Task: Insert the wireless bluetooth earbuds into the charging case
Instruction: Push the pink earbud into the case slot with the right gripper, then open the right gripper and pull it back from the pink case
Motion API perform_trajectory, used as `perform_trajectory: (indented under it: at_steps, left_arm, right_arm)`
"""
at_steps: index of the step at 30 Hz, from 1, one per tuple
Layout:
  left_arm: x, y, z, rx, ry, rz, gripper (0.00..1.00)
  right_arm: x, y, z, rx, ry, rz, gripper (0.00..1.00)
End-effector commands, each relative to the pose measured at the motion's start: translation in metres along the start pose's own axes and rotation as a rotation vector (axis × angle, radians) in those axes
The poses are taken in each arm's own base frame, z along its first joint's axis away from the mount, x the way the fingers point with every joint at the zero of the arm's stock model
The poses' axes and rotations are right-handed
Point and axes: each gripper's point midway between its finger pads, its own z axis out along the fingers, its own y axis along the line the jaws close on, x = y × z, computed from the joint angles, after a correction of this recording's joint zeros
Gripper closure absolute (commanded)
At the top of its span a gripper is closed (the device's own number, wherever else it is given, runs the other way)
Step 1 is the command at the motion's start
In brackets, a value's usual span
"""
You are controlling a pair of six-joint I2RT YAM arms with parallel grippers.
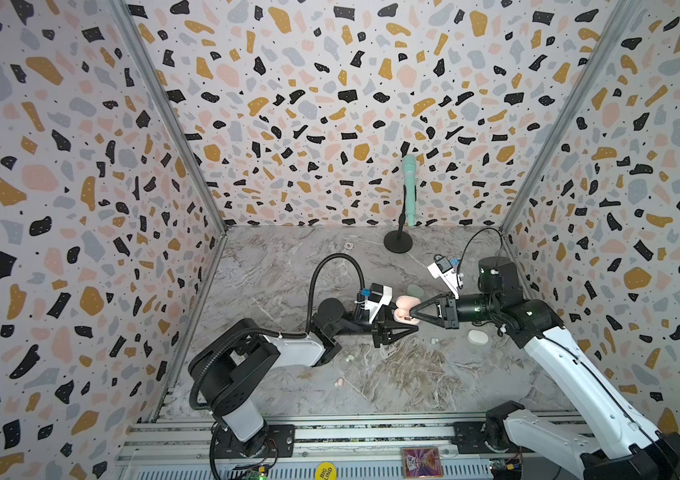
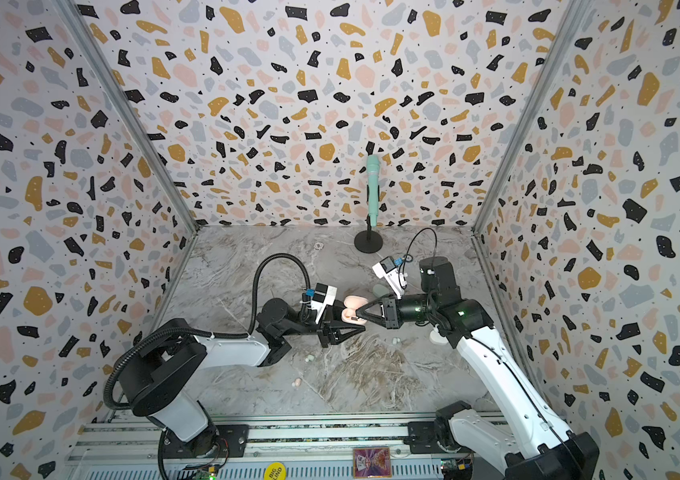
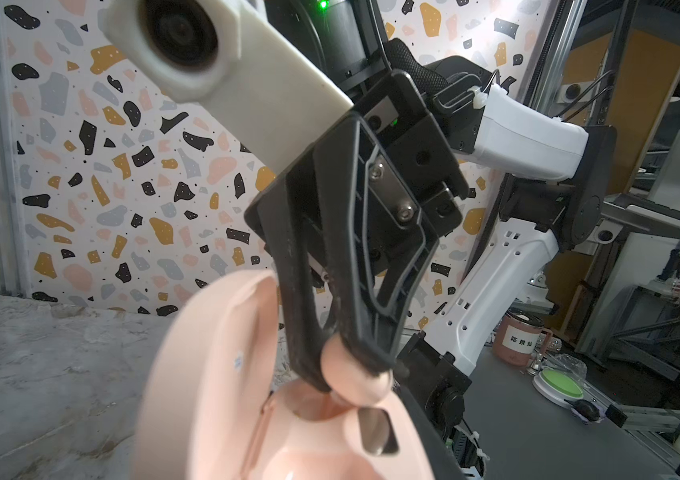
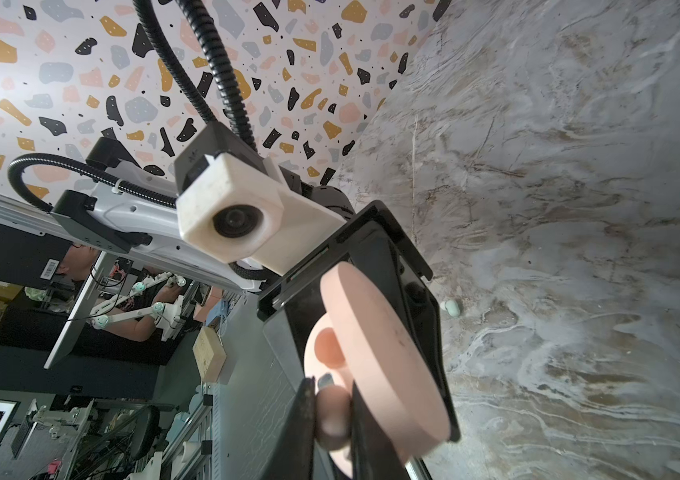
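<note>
So it's the actual insertion step that's caught here. A pink earbud (image 3: pixel 354 376) is pinched between the closed jaws of the right gripper (image 1: pixel 413 311) and is held right at an empty socket (image 3: pixel 313 409) of the pink charging case (image 1: pixel 403 308), at its rim but not seated yet. The case is gripped by the left gripper (image 1: pixel 411 328), jaws clamped on its base, with the lid (image 3: pixel 209 365) swung open and standing just beside the right fingers. For the next move, a short push into the socket is probably called for, with the bud lined up to the recess. After that the jaws would need to be opened without the bud being dragged back out. The lid is what's most in the way, since little room is left between it and the fingertips. Whether the second socket is filled can't be told. More stuff is scattered on the marble table (image 1: pixel 392 374) around the pink case: a mint case (image 1: pixel 415 289) at 1 o'clock, a white case (image 1: pixel 478 337) at 4, mint earbuds (image 1: pixel 434 340) at 5, white earbuds (image 1: pixel 348 358) at 8 and a lone pink bud (image 1: pixel 338 382) at 7, none in the path. A mint microphone (image 1: pixel 408 187) is parked at 12 o'clock, well apart.
</note>
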Motion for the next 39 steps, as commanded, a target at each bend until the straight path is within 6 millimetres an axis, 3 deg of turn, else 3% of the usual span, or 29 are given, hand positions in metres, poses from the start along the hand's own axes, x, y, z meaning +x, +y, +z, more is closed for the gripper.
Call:
perform_trajectory:
  at_steps: [1,21,28,35,39]
  left_arm:
    - [-0.022,-0.017,0.0,0.045,-0.056,0.098,0.91]
    - [-0.019,-0.017,-0.002,0.035,-0.031,0.1,0.92]
    - [-0.017,-0.016,-0.001,0.031,-0.018,0.101,0.92]
    - [-0.016,-0.015,-0.002,0.021,-0.018,0.1,0.92]
    - [-0.013,-0.003,-0.008,-0.038,-0.008,0.096,0.92]
  right_arm:
    - [0.001,-0.004,0.0,0.036,-0.002,0.003,0.87]
    - [-0.018,-0.004,-0.008,0.117,-0.034,-0.013,0.65]
    - [-0.023,0.002,-0.012,0.125,-0.045,-0.029,0.52]
    - [-0.021,0.007,-0.01,0.106,-0.031,-0.036,0.47]
    - [-0.013,0.014,-0.007,0.102,0.004,-0.045,0.45]
